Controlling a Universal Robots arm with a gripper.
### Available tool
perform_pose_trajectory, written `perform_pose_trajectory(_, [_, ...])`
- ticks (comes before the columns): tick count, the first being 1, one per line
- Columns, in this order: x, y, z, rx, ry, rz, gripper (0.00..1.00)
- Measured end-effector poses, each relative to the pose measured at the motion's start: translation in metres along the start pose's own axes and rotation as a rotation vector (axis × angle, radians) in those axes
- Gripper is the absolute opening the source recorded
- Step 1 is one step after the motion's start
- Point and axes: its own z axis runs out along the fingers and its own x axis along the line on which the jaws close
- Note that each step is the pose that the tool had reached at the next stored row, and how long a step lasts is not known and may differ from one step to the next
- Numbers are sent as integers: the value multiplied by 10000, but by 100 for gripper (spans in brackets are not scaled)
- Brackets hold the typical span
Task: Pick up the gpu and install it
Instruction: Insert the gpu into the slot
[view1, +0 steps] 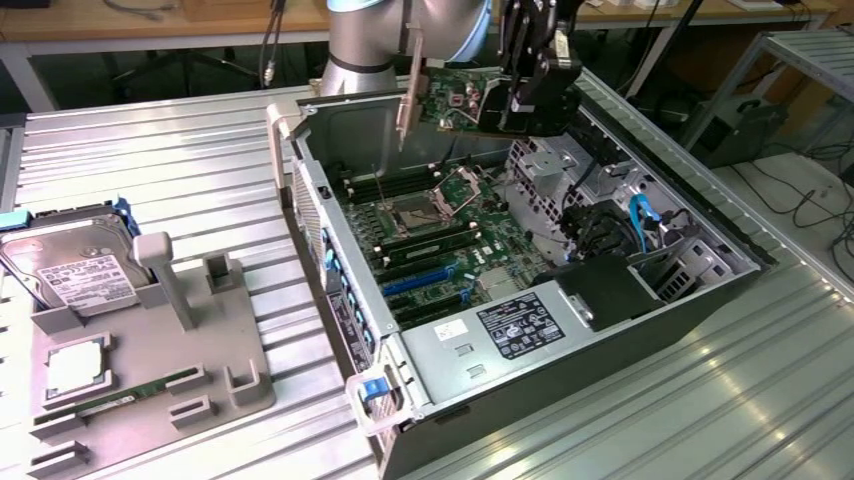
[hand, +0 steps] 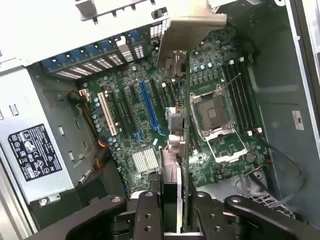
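Note:
The gpu (view1: 461, 100), a green-and-dark circuit card with a pale metal bracket (view1: 407, 90) along one edge, hangs in the air above the far end of the open computer case (view1: 310, 190). My gripper (view1: 525, 112) is shut on it from above. In the wrist view the gpu (hand: 176, 172) is seen edge-on between my two fingers (hand: 147, 212), with its bracket (hand: 190, 30) at the far end. Below it lies the motherboard (hand: 220, 145), with a blue expansion slot (hand: 147, 107) to one side of the card's edge.
A grey fixture tray (view1: 200, 350) at the exterior view's left holds a silver hard drive (view1: 67, 265), a green memory stick (view1: 127, 395) and a square chip (view1: 74, 365). Inside the case are a labelled power supply (view1: 521, 325), a drive cage (view1: 561, 165) and cables (view1: 641, 225).

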Motion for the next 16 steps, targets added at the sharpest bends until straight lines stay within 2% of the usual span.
perform_pose_trajectory(4, [1,-1,0,-14,-24,-593,28])
perform_pose_trajectory(16, [3,-1,0,-41,-73,-1822,28])
